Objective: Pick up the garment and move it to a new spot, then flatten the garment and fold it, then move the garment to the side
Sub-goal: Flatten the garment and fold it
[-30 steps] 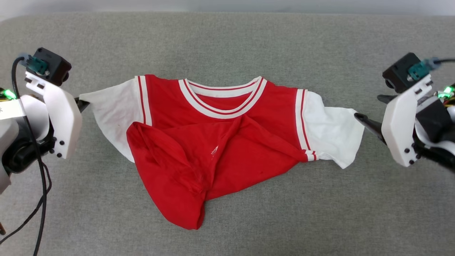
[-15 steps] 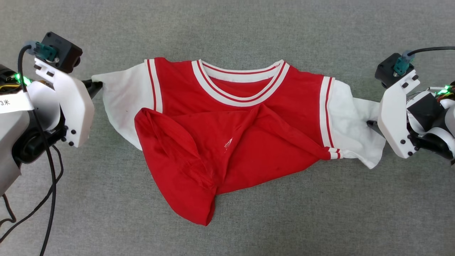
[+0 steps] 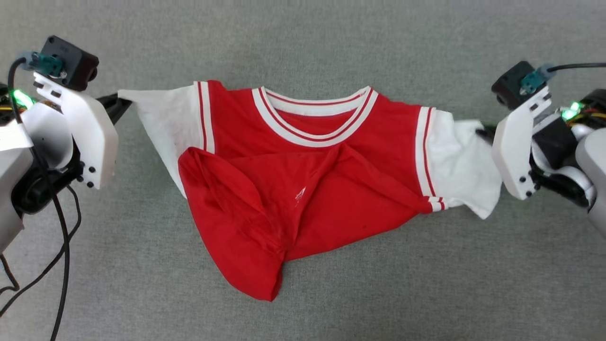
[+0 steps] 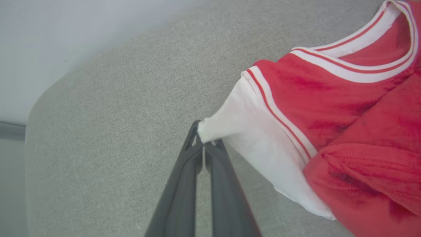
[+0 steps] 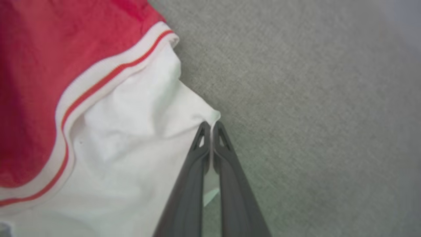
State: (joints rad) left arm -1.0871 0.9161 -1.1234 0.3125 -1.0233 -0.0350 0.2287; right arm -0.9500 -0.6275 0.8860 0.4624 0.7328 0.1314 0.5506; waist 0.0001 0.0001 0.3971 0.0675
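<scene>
Just clamped right hand (image 5: 212, 126) onto right sleeve (image 3: 461, 161) of the garment (image 3: 303, 189), matching left hand (image 4: 205, 138) pinched on left sleeve (image 3: 161, 123); likely ready for lifting.

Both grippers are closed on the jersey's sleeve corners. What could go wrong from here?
1. The right gripper pinches only the tip of its white sleeve; it may slip out once the jersey T-shirt is pulled or lifted.
2. The left gripper likewise holds just a sleeve corner.
3. The red lower part is folded up and bunched over the body; pulling by the sleeves alone may leave that fold in.
</scene>
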